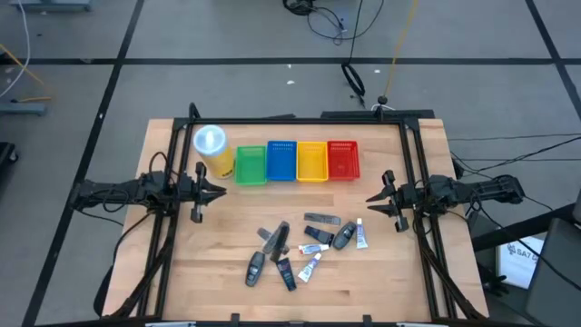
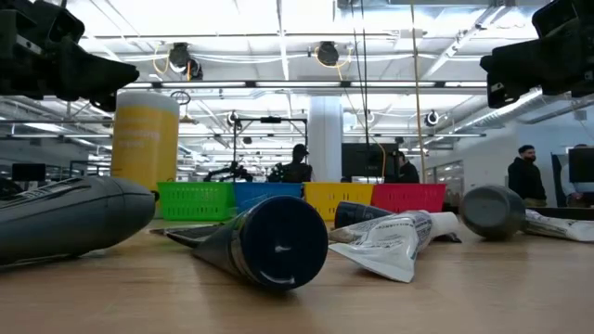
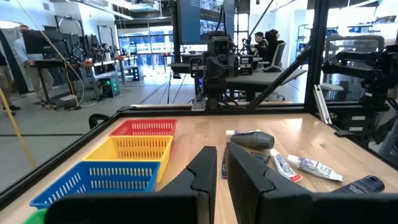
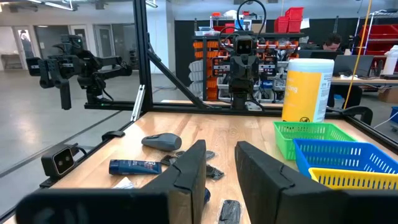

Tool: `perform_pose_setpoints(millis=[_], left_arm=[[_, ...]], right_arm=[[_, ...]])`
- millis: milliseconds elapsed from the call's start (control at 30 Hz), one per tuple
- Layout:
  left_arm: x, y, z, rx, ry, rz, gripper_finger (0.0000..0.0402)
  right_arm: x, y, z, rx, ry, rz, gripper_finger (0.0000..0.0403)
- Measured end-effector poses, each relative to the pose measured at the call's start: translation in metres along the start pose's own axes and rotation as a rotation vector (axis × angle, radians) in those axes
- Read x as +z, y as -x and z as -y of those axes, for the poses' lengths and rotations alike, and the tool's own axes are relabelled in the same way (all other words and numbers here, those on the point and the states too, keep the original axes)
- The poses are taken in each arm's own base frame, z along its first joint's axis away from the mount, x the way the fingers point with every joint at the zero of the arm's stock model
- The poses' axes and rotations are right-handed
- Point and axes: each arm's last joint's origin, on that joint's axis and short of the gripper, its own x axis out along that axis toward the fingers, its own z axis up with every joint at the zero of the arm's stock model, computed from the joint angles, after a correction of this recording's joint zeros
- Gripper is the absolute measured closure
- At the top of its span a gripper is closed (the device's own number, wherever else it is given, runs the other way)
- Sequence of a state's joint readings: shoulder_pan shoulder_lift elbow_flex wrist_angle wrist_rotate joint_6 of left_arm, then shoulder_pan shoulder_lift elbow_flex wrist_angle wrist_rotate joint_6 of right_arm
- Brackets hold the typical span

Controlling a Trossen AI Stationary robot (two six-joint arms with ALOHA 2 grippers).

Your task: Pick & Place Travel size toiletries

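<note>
Travel size toiletries [image 1: 300, 247] scattered on bare wood just in front of basket row [image 1: 297, 162]; light, small, tubes soft and slick; pinch mid-body; left gripper [image 1: 211, 192] shut and right gripper [image 1: 375, 198] part open, hovering at table sides.

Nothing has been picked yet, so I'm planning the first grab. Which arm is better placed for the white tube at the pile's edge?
Right, probably. The white tube lies on the pile's right side, nearer the right gripper. The left gripper waits by the left rail, farther off.
</note>
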State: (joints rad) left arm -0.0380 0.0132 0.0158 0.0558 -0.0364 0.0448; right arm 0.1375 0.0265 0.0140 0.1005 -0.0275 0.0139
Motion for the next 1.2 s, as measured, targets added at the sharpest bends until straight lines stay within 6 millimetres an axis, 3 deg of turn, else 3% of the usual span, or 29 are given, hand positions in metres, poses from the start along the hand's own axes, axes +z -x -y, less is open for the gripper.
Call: perform_pose_setpoints(millis=[233,367,533,700,867,1033,1200], left_arm=[[0.0,0.0,0.0,0.0,0.0,0.0,0.0364],[0.0,0.0,0.0,0.0,0.0,0.0,0.0364],[0.0,0.0,0.0,0.0,0.0,0.0,0.0364],[0.0,0.0,0.0,0.0,0.0,0.0,0.0364],[0.0,0.0,0.0,0.0,0.0,0.0,0.0364],[0.0,0.0,0.0,0.0,0.0,0.0,0.0364],[0.0,0.0,0.0,0.0,0.0,-0.001,0.0364]], right_arm=[[0.004,0.0,0.0,0.004,-0.028,0.04,0.0323],[0.013,0.001,0.0,0.026,-0.3,0.136,0.0323],[0.019,0.001,-0.002,0.063,-0.415,0.185,0.0323],[0.009,-0.007,-0.011,0.124,-0.412,0.058,0.0323],[-0.009,-0.019,-0.018,0.0,-0.351,-0.113,0.0318],[-0.032,-0.025,-0.027,-0.021,-0.305,-0.414,0.0286],[-0.018,-0.04,-0.035,-0.131,-0.368,-0.689,0.0236]])
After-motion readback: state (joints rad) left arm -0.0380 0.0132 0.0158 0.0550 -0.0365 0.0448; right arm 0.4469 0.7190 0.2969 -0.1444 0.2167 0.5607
